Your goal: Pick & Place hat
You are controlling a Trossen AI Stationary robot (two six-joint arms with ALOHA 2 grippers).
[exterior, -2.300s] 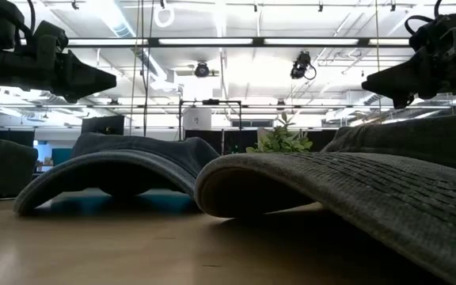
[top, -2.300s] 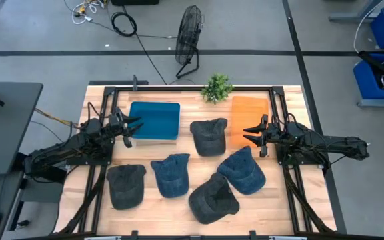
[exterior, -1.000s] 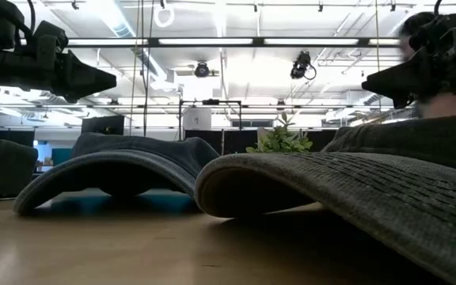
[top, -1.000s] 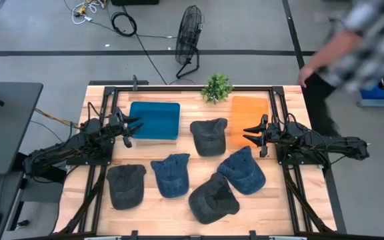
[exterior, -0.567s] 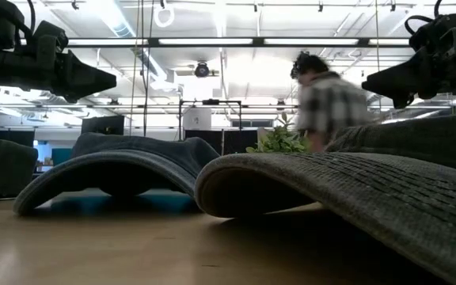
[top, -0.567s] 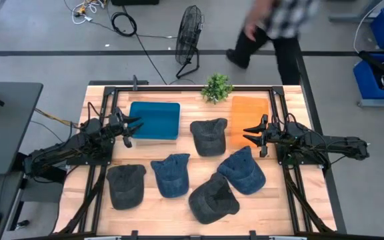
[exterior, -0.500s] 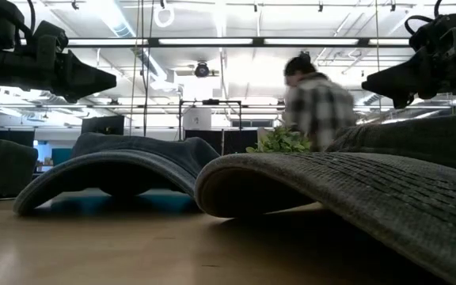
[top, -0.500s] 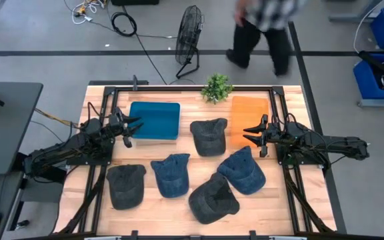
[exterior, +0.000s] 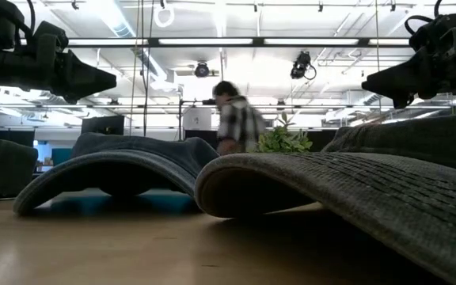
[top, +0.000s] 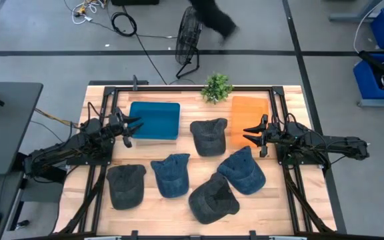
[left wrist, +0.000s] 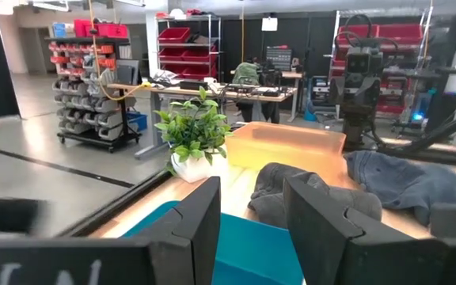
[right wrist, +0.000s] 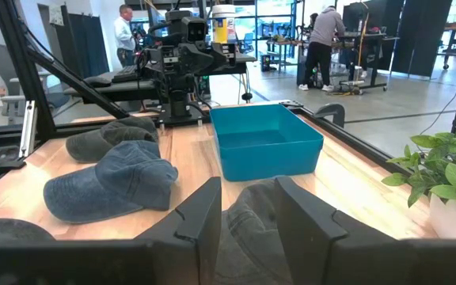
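Several caps lie crown up on the wooden table: a dark grey cap [top: 209,137] near the middle, a blue one [top: 171,175], a blue one [top: 243,171], a dark one [top: 213,199] and a dark one [top: 126,186]. My left gripper [top: 133,129] hovers open by the near left corner of the blue bin [top: 155,120]. My right gripper [top: 251,135] hovers open at the orange bin's [top: 249,119] near edge, right of the grey cap [right wrist: 248,218]. Neither touches anything.
A small potted plant [top: 217,87] stands at the table's far edge between the bins. A fan [top: 189,40] stands on the floor beyond the table, where a person [exterior: 234,127] walks past. Bare wood shows along the near edge.
Both arms have stayed still and no cap has moved. A person has walked behind the table's far edge, from the right side toward the left, passing the fan.
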